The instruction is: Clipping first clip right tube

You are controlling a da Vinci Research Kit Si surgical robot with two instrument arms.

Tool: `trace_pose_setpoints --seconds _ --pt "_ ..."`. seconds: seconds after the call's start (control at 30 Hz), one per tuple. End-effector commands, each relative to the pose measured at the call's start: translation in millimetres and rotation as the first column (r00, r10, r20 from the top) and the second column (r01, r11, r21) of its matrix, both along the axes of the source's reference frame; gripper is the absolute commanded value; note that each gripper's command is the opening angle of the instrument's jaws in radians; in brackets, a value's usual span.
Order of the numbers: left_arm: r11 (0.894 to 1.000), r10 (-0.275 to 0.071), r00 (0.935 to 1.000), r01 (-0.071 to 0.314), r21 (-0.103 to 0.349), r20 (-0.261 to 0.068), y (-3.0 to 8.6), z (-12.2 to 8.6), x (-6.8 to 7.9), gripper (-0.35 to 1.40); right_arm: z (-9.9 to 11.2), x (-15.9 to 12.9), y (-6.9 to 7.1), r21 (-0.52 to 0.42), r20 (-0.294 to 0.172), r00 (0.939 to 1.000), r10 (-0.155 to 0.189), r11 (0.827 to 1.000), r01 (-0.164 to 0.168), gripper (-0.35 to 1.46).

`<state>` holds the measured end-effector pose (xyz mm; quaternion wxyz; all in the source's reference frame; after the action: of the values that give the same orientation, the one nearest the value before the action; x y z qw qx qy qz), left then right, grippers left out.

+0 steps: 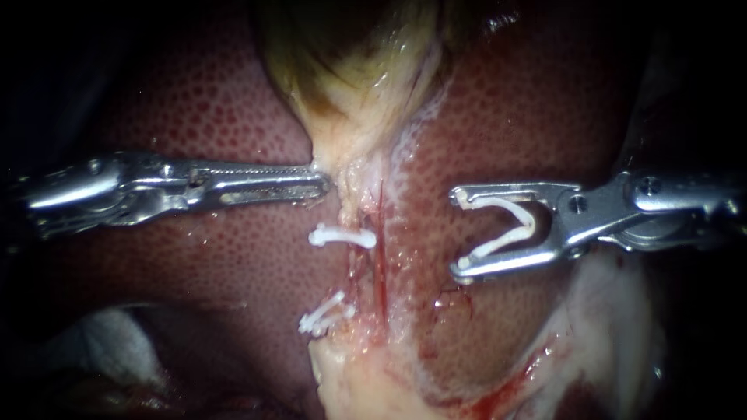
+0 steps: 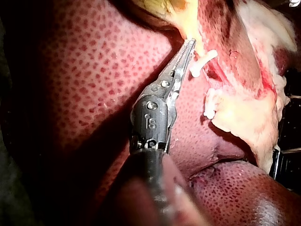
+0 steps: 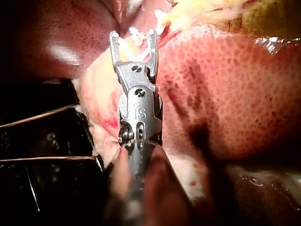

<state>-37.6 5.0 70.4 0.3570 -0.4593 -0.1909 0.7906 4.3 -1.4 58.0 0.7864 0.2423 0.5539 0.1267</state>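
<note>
The gallbladder (image 1: pixel 358 54) narrows to a pale neck over the liver (image 1: pixel 194 257). My left instrument (image 1: pixel 325 184) comes in level, its jaws shut on the edge of that neck; the left wrist view shows the same jaws (image 2: pixel 190 45). Below the neck, two white clips (image 1: pixel 342 236) (image 1: pixel 323 315) sit across the left tube. A thin red tube (image 1: pixel 381 257), the right one, runs beside them. My right instrument (image 1: pixel 459 231) stands to its right, apart from it. Its jaws are spread wide and hold an open white clip (image 1: pixel 506 225), also in the right wrist view (image 3: pixel 153 46).
White gauze (image 1: pixel 101 334) lies at the lower left. Pale fatty tissue (image 1: pixel 615 311) with some blood lies under my right instrument's shaft. In the right wrist view, two thin rods (image 3: pixel 37 115) cross the dark area beside the tissue.
</note>
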Motion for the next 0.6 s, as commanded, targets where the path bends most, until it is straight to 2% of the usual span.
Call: trace_pose_setpoints --seconds 0.03,0.1,0.23,0.4,0.5,0.6 --pt "1.000 0.001 1.0000 -0.001 0.000 0.002 0.0 -0.2 0.1 -0.35 0.0 0.0 -0.1 0.000 0.000 1.0000 0.000 1.000 0.000 0.50" --pt "0.999 -0.015 0.9999 0.014 0.039 0.001 0.2 -0.7 0.8 -0.35 0.0 0.0 -0.1 0.000 0.000 1.0000 0.000 1.000 0.000 0.50" --pt "0.998 -0.045 0.9990 0.045 0.033 0.001 1.7 -2.9 3.2 -0.35 0.0 0.0 -0.1 0.000 0.000 1.0000 0.000 1.000 0.000 0.50" --pt "0.994 -0.102 0.9945 0.101 0.031 0.025 3.7 -6.3 6.3 -0.35 0.0 0.2 -0.1 0.000 0.000 1.0000 0.000 1.000 0.000 0.50" --pt "0.993 -0.120 0.9917 0.120 0.010 0.045 4.6 -8.3 7.4 -0.35 0.0 0.2 -0.1 0.000 0.000 1.0000 0.000 1.000 0.000 0.50" --pt "0.992 -0.128 0.9899 0.129 -0.009 0.061 5.2 -9.8 7.9 -0.35 0.0 0.2 -0.1 0.000 0.000 1.0000 0.000 1.000 0.000 0.50"
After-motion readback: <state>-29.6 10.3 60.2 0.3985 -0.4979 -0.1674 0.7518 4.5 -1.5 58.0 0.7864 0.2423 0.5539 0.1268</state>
